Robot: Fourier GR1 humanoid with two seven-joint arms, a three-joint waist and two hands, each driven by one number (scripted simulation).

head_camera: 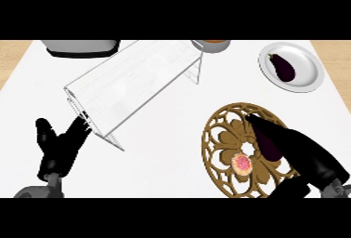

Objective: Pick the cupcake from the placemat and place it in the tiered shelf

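R robot hand [302, 153] closed round eggplant over placemat [226, 121], beside cupcake [242, 163]; L robot hand [58, 146] open, resting nr shelf [130, 79] edge.

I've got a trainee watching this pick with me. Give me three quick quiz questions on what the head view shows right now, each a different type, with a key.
1. True or false: the cupcake sits on the placemat.
2. Multiple choice: what lies on the plate at the far right? A) banana B) eggplant C) spoon
3. Fill in: the right hand reaches over the placemat, while the left hand shows open near the clear ____.

Key: 1 true; 2 B; 3 shelf. The right hand's fingers are curled round an eggplant beside the cupcake.
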